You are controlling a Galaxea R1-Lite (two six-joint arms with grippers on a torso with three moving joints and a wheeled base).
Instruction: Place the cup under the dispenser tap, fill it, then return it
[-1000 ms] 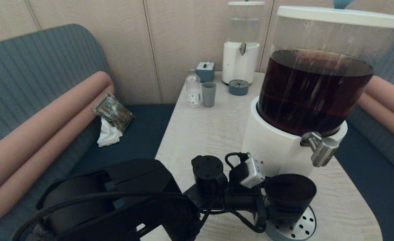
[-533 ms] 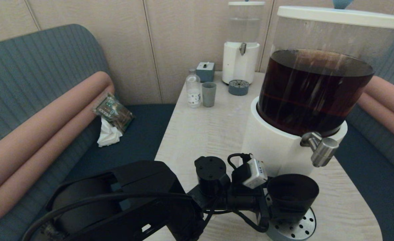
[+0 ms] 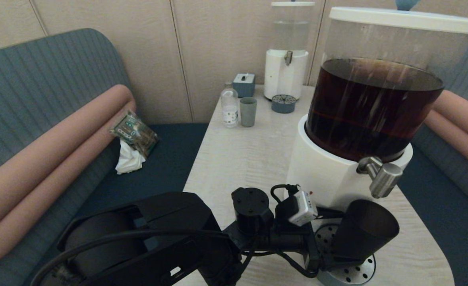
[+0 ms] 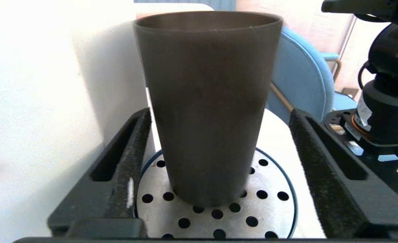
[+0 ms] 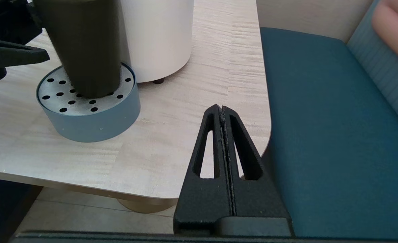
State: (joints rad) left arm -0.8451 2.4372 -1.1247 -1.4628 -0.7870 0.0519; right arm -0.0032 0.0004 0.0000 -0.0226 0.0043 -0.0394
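Observation:
The black cup (image 3: pixel 364 231) rests on the perforated drip tray (image 3: pixel 355 271) in front of the big dispenser with dark brown liquid. In the head view it leans to the right, below and slightly left of the steel tap (image 3: pixel 381 179). My left gripper (image 4: pixel 219 113) is open around the cup (image 4: pixel 207 101). Both fingers (image 4: pixel 131 148) stand clear of its sides, with a wider gap on one side. The cup's base sits on the tray (image 4: pixel 280 209). My right gripper (image 5: pixel 222 108) is shut and empty, beside the table's near right corner.
The dispenser's white base (image 3: pixel 317 174) stands right behind the tray. At the table's far end are a grey-blue cup (image 3: pixel 248 112), a small bottle (image 3: pixel 229 105), a smaller dispenser (image 3: pixel 286 59) and its tray (image 3: pixel 283 104). Blue bench seats (image 5: pixel 324 118) flank the table.
The cup, upright with its mouth towards me before, now leans to the right on the tray. The left wrist has shifted slightly right.

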